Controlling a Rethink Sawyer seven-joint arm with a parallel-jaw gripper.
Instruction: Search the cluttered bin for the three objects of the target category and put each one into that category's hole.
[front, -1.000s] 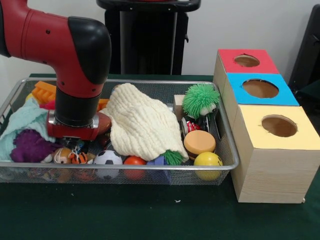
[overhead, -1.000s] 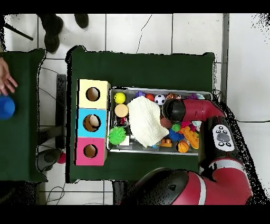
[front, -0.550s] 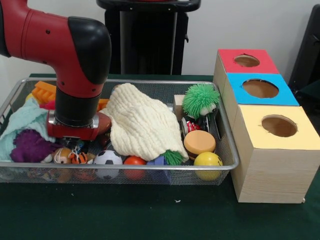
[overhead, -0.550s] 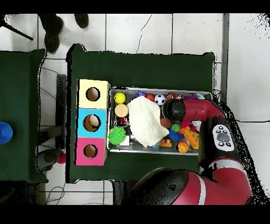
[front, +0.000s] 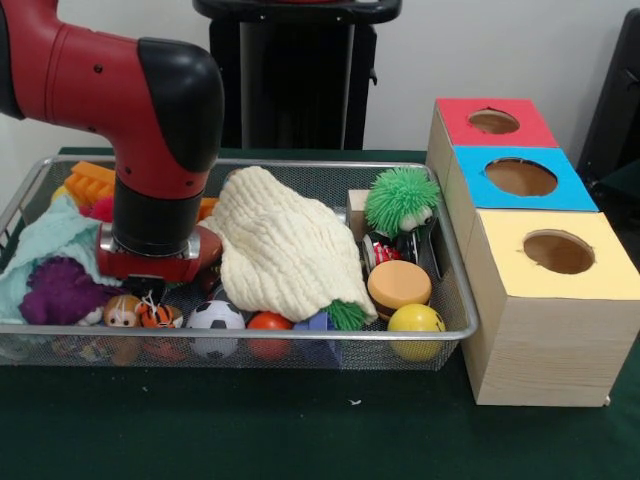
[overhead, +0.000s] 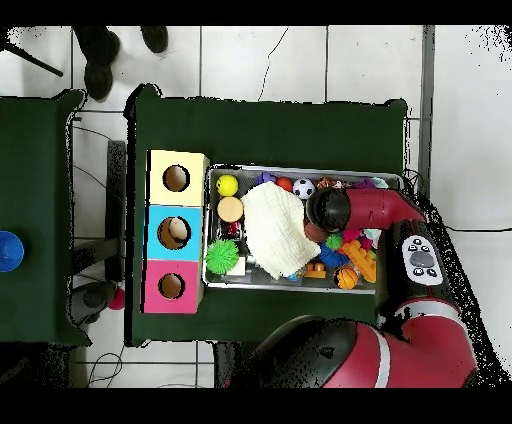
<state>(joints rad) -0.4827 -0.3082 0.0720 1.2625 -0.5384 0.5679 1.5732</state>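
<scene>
A wire mesh bin (front: 440, 250) holds a heap of toys. My gripper (front: 150, 285) is down in its left part, under the red and black wrist (overhead: 328, 208), and clutter hides its tip. Just below it lie a small tiger toy (front: 157, 316) and a little face ball (front: 122, 311). Along the front wall sit a soccer ball (front: 216, 317), an orange-red ball (front: 270, 322) and a yellow ball (front: 415, 320). A cream cloth (front: 280, 250) covers the middle. To the right stands a wooden box with red (front: 493, 121), blue (front: 520, 177) and yellow (front: 558, 251) holes.
A purple plush (front: 60, 293) and a mint cloth (front: 45, 245) lie left of the gripper, with an orange block (front: 88, 182) behind. A green spiky ball (front: 400, 200) and an orange disc (front: 398, 284) sit at the bin's right end. A blue cup (overhead: 8, 250) stands on a side table.
The arm has shifted very slightly, and the face ball beneath it shows more. A person's hand at the overhead view's left edge has gone.
</scene>
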